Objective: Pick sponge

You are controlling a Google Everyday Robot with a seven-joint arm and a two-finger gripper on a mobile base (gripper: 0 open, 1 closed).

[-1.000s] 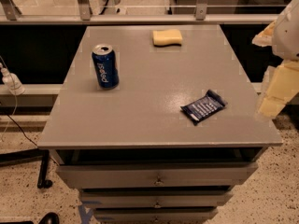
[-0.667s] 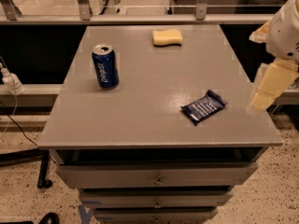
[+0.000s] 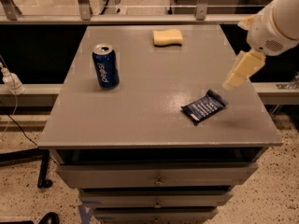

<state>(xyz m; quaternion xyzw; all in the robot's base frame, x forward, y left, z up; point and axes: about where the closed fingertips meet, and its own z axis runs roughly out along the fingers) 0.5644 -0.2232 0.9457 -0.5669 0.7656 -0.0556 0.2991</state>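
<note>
My end effector (image 3: 236,78) has come in from the right since a second ago. Back then it hung off the right edge of the bench (image 3: 149,101), level with the dark blue packet (image 3: 204,107). Now it sits higher in the view and further left, above the bench's right side and just up and right of that packet. It points down and to the left. The pale arm (image 3: 275,22) behind it has swung in with it and fills the upper right corner. The end effector is fully open. I see nothing held in it.

The sponge (image 3: 167,37) has not moved. It lies flat near the far edge of the bench, a little right of centre and well apart from the end effector. The blue can (image 3: 105,65) stands upright on the left side where it stood before. The packet lies at the same slant on the near right part. Neither touches the sponge. The drawers (image 3: 156,176) under the bench look the same as they did.
</note>
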